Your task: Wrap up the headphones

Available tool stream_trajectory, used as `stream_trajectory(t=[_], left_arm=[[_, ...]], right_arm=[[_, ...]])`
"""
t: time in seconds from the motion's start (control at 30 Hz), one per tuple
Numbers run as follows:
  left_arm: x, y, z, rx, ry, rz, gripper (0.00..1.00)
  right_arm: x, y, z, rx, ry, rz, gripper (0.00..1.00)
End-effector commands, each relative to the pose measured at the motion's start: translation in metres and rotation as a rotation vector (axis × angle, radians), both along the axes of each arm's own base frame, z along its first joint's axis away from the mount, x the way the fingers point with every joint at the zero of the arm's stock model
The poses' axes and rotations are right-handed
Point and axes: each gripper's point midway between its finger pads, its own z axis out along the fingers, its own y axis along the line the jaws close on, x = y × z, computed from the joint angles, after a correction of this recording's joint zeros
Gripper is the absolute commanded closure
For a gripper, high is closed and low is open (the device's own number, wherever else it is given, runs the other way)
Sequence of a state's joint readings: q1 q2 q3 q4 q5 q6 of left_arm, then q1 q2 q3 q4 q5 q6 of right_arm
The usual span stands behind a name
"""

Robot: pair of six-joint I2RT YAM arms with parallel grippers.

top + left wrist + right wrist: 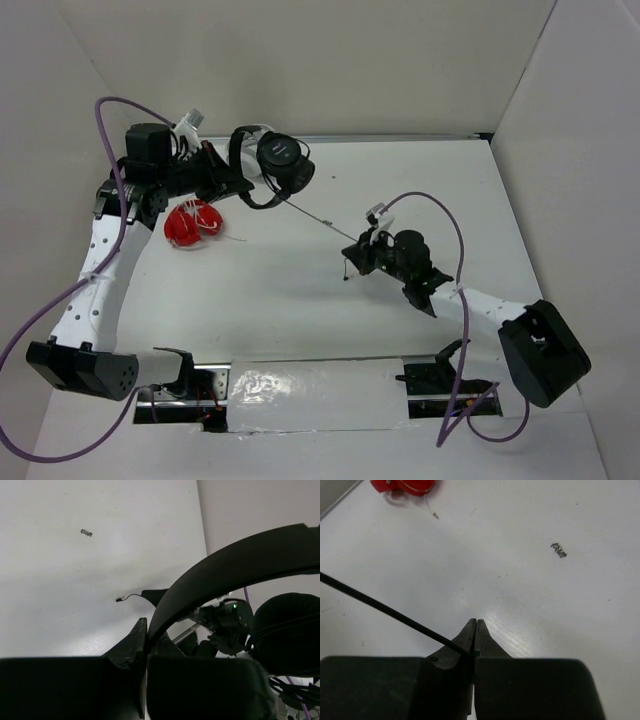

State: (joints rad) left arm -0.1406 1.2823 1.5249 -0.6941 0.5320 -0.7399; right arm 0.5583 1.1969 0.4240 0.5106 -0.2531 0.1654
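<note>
Headphones (278,160), black, on-ear: held up off the table (300,300) at the far left, just beyond the red headphones (193,225), which lie flat on the surface.

Left end effector (149,639): closed on the thin headband (225,575), which passes between its fingers. One round padded earcup (287,630) hangs off to the side in the wrist view.

Cable (320,220): runs in a straight, taut line from the earcups down toward mid-table.

Right end effector (474,630): fingers pressed together with the cable pinched between them near the tips. How much loose cable lies past the pinch is hard to make out.

Handling, as I judge it:
- The set looks light, so one arm carries it easily.
- The headband is the stiff, springy part and the sound place to hold.
- The cups are soft and likely swivel, so a hold there would be poor.
- The cable is thin, limp and smooth. It will likely slide through closed fingers under pull and go slack and tangle when let go.
- The weak spot is probably where the cable enters the cup, so a hard tug there risks damage.
- Wrapping wants light, steady tension, with the turns laid around the band or cups.
</note>
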Motion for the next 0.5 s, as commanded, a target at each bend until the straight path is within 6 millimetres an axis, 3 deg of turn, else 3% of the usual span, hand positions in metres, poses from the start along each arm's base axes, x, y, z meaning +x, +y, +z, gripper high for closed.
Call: stream_trajectory(t=[0.0,0.17,0.23,0.27,0.43,0.47], left_arm=[[-0.024,-0.011,0.046,-0.084,-0.164,-0.152,1.00],[-0.039,-0.019,0.050,-0.121,-0.206,-0.255,1.00],[-0.044,-0.022,0.047,-0.138,-0.212,-0.290,1.00],[-0.046,-0.023,0.046,-0.145,-0.216,-0.305,1.00],[-0.047,-0.033,0.031,-0.123,-0.208,-0.344,1.00],[-0.048,-0.037,0.026,-0.119,-0.205,-0.362,1.00]], right_arm=[[0.012,-0.004,0.016,0.061,-0.050,0.052,1.00],[0.043,-0.027,0.009,0.066,0.016,-0.029,1.00],[0.058,-0.026,0.017,0.071,0.018,-0.013,1.00],[0.057,-0.025,0.011,0.069,0.035,-0.002,1.00],[0.072,-0.003,0.026,0.058,0.031,0.116,1.00],[0.084,0.000,0.042,0.062,0.006,0.110,1.00]])
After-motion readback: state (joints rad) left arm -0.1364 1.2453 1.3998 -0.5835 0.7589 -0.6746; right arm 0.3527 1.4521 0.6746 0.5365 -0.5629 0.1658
